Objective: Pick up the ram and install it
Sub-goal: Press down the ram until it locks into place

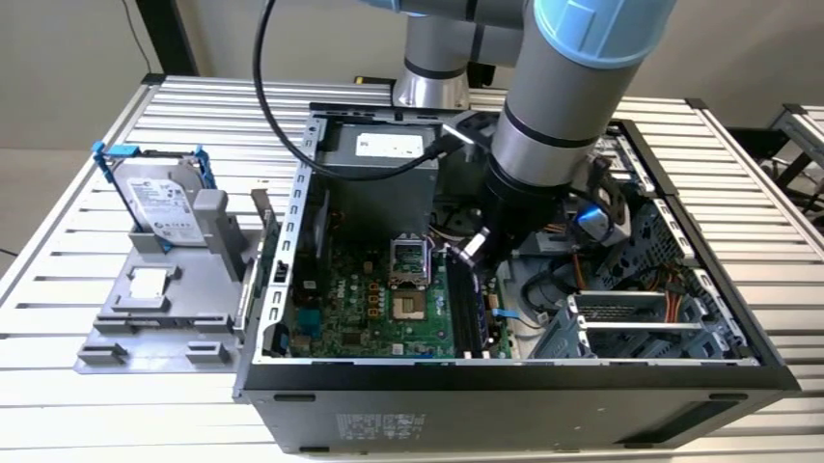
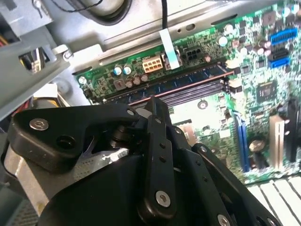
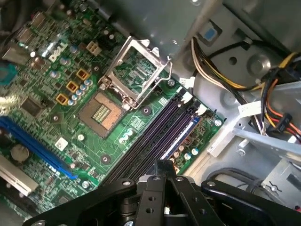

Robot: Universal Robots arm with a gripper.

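In both wrist views the gripper [image 3: 162, 165] fingers stand together, tips meeting in a narrow point with nothing visibly clamped between them. They hover just above the motherboard's long black memory slots [image 3: 153, 136]. In the second wrist view the ram [image 2: 188, 84] lies seated lengthwise in one of those slots, a greyish-green strip just beyond the fingertips [image 2: 155, 106]. Farther off sits the open CPU socket [image 3: 101, 113]. In the exterior view the arm reaches into the open computer case [image 1: 277, 289]; outside it a hard drive [image 1: 161, 207] stands in its blue-handled frame.
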